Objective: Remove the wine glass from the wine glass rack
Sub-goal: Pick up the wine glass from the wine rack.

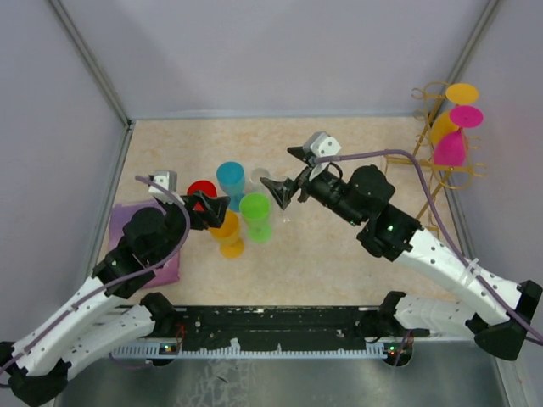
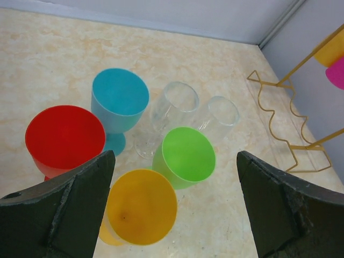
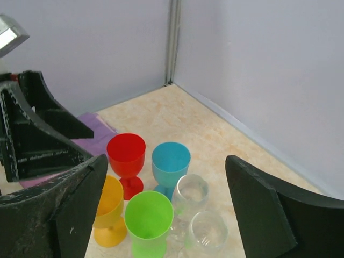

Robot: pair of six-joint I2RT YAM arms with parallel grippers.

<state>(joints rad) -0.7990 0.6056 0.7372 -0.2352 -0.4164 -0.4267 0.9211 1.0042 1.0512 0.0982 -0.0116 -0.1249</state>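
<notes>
Hovering above the cluster of glasses on the table (image 1: 322, 271), right gripper (image 1: 287, 172) has its jaws spread wide with nothing between them. Left gripper (image 1: 208, 206) is also fully released and empty, close over the orange glass (image 2: 141, 207).

Step in hand, my read: between picks, no glass carried.

Task's things: yellow wine glass (image 1: 443, 127) and magenta wine glass (image 1: 450, 149) hang on the wine glass rack (image 2: 306, 60) in the far right corner, well apart from both grippers.

Next move probably calls for the right arm to swing over to the rack, close on 1 glass and slide it out along the rail (thin wire, easy to snag).

Containers: red glass (image 2: 64, 137), blue glass (image 2: 119, 97), green glass (image 2: 185, 156), orange glass and 2 clear glasses (image 2: 180, 99) are all upright and empty.
</notes>
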